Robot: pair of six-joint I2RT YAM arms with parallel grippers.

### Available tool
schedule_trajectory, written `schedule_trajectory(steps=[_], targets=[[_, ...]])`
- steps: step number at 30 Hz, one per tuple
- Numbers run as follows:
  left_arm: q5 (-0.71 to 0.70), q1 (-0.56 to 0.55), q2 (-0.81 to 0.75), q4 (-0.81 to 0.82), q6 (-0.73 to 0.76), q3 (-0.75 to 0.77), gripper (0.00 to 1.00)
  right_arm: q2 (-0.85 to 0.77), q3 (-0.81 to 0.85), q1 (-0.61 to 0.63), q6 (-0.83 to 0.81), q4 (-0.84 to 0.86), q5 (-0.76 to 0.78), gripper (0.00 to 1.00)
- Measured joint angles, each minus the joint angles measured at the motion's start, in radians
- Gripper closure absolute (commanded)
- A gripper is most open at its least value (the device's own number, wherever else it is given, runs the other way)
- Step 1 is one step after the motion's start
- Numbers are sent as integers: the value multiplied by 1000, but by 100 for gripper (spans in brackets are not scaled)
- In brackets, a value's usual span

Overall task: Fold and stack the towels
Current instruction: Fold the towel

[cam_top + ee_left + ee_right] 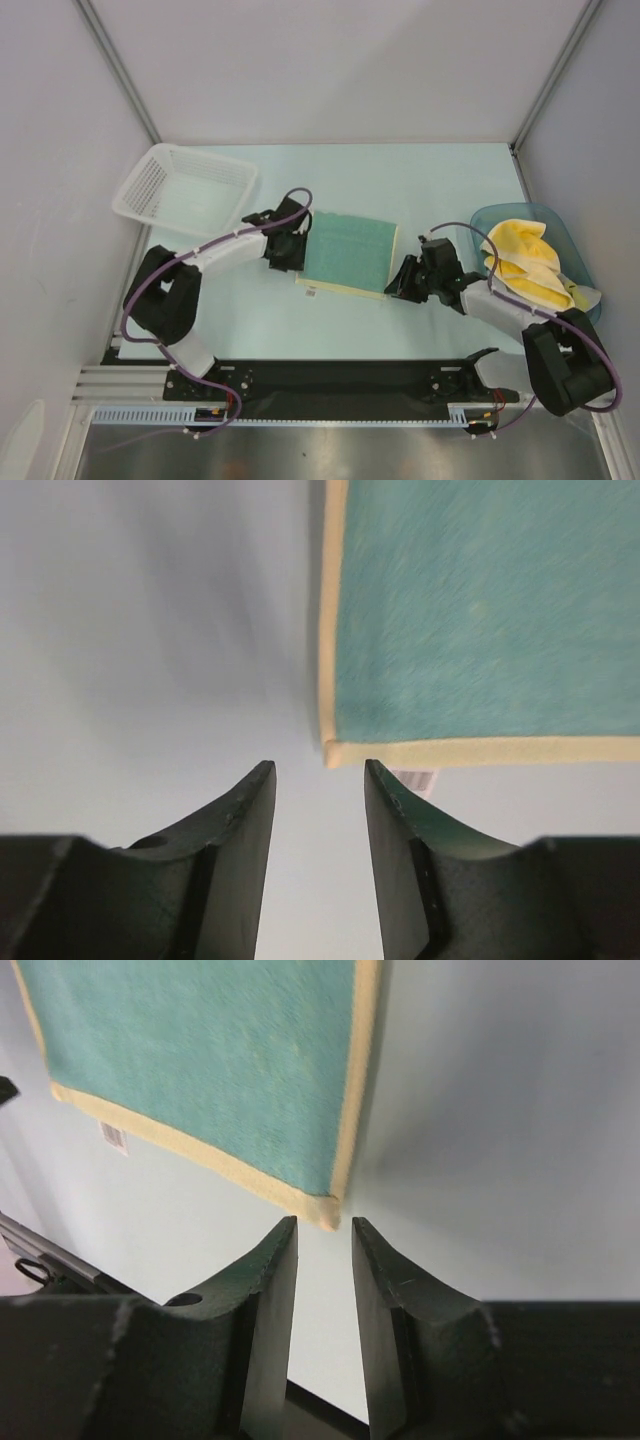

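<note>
A teal towel (348, 252) with a yellow edge lies flat in the middle of the worktop (430, 190). The left pincer (318, 770) sits just off its near left corner and the right pincer (324, 1222) just off its near right corner. Both are narrowly parted and empty. Yellow towels (522, 258) lie heaped in the blue tub (540, 215) at right.

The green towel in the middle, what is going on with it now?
The left fingers and the right fingers are each open at a near corner of the teal towel, which lies on the table. Neither holds it yet. Yellow towels wait in the blue tub.
</note>
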Motion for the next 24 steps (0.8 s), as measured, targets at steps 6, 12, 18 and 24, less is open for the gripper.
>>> schedule_trajectory(steps=[6,12,18,24], targets=[[29,18,29,51,48,249,54,42,154,-85,-28,-32,4,78],[159,64,188,199,107,407,54,286,354,-178,-103,85,-79,80],[242,122,367,245,163,493,54,496,519,-206,-162,127,-141,80],[285,159,521,248,188,605,54,642,614,-220,-217,111,-132,79]])
